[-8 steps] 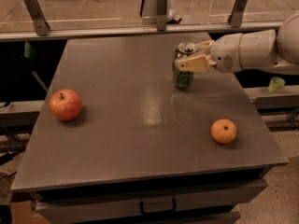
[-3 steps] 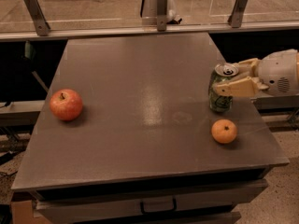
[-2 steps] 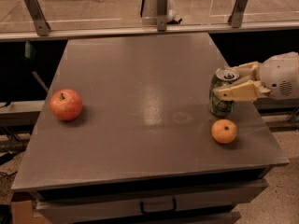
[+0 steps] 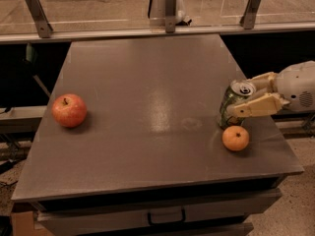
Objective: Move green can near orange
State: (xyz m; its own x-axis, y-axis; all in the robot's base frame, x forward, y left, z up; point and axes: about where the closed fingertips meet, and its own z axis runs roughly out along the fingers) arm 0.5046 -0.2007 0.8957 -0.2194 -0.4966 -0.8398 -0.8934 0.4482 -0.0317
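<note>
Can: green can stands by the right edge of the worktop, approx upright, top leaning a bit to the right, silver top up.
Can axis: vertical, near enough; my jaws cross it sideways.
Can vs orange: orange sits just in front of the can, toward the cam. Touching or a thin gap, can't tell.
Can base: on the worktop or just off it, can't tell.
Jaws: opening round the can, one finger behind it and one across its front, can between them.
Gripper: my gripper comes in from the right, wrist out past the worktop's edge.
Next move (my guess): can looks placed, so finish letting go and back out to the right w/o tipping it.
Risk: front finger hangs close above the orange; opening toward the cam could nudge it, and it rolls.
Other: apple far left, well apart, not in play.
</note>
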